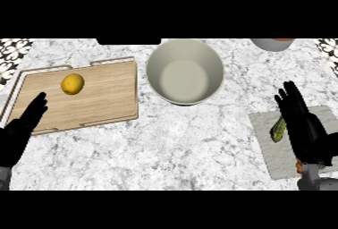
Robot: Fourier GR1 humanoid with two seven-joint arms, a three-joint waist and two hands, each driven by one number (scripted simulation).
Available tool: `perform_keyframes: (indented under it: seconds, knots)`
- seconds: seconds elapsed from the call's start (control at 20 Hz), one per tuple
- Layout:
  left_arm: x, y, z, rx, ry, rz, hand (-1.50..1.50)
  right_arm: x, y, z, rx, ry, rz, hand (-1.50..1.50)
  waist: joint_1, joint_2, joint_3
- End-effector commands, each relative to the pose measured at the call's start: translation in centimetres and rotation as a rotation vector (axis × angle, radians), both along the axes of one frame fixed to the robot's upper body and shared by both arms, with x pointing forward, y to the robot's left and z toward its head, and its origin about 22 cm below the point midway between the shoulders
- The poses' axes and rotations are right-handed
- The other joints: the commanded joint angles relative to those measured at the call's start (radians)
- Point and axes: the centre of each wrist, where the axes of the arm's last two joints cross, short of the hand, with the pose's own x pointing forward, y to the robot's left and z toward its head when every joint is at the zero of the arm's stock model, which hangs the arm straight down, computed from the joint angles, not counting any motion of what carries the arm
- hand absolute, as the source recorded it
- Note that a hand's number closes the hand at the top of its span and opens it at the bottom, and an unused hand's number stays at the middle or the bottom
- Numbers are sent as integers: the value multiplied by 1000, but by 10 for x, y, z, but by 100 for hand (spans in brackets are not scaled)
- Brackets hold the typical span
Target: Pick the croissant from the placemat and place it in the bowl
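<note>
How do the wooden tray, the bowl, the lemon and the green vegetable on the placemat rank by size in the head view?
1. wooden tray
2. bowl
3. lemon and green vegetable: alike; the right hand partly hides the vegetable, so unranked.

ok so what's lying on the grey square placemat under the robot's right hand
On the grey square placemat, a green elongated item shows beside the black right hand, and an orange-brown bit peeks out near the wrist. The hand covers the rest.

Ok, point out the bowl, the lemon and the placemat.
bowl [153,67], head view, on its left rim.
lemon [73,84], head view, on its middle.
placemat [267,134], head view, on a bare part by its left edge.
</note>
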Motion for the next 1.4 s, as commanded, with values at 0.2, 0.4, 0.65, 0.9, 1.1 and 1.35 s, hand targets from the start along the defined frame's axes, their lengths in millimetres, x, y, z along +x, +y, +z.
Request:
perform_keyframes:
  seconds: [0.2, 0.4, 0.65, 0.9, 1.1, 1.35]
  knots:
    - [18, -90, 8, -226, -181, -39, 0, -15, -30, -19, -215, 183, -214, 150, -13, 17, -10]
    - [16, -96, 0, -284, -146, -43, 0, -26, -81, -21, -495, 70, -704, -150, -60, 17, -13]
    - [22, -126, 11, -306, -148, -56, 0, -44, -13, -34, -378, -234, -828, -150, -27, 13, -7]
    - [23, -142, 17, -303, -141, -89, 0, -72, -3, -10, -486, -275, -899, -150, -8, 17, -10]
    - [24, -146, 5, -301, -160, -76, 0, -86, -22, 16, -577, -94, -960, -150, -6, 20, -13]
    - [29, -149, -1, -322, -154, -82, 0, -85, -30, 63, -557, 68, -920, -150, -2, 21, -11]
